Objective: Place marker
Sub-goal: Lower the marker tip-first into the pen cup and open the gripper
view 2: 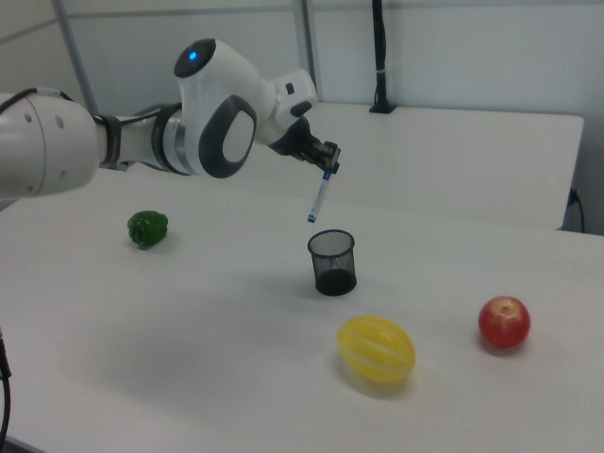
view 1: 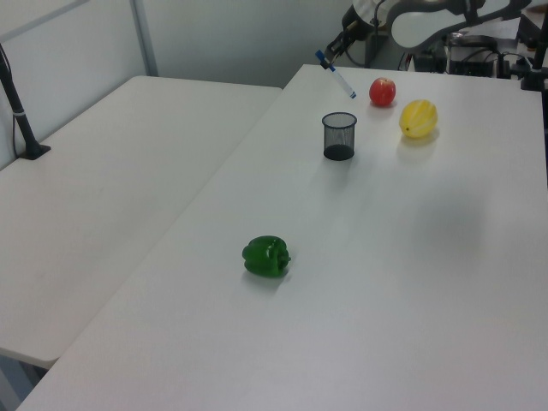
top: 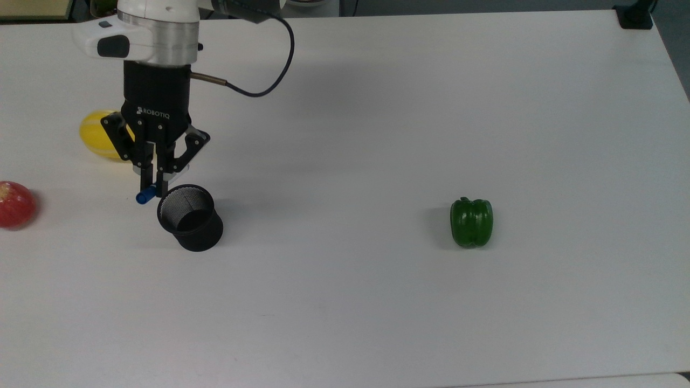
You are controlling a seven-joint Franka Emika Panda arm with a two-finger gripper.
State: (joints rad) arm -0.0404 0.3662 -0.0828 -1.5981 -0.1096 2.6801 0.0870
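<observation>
My gripper point(top: 152, 180) point(view 2: 327, 170) is shut on the marker point(view 2: 319, 199), a slim white pen with a blue cap. The marker hangs steeply tilted, its lower tip just above and beside the rim of the black mesh cup point(view 2: 332, 261). In the top view the blue cap end point(top: 143, 197) pokes out below the fingers, right at the cup's point(top: 190, 216) left rim. In the left view the marker point(view 1: 336, 74) slants in the air above the cup point(view 1: 339, 135).
A yellow melon point(top: 96, 136) lies partly behind the gripper. A red apple point(top: 15, 204) sits at the top view's left edge, a green pepper point(top: 471, 222) far to the top view's right. All rest on the white table point(top: 377, 134).
</observation>
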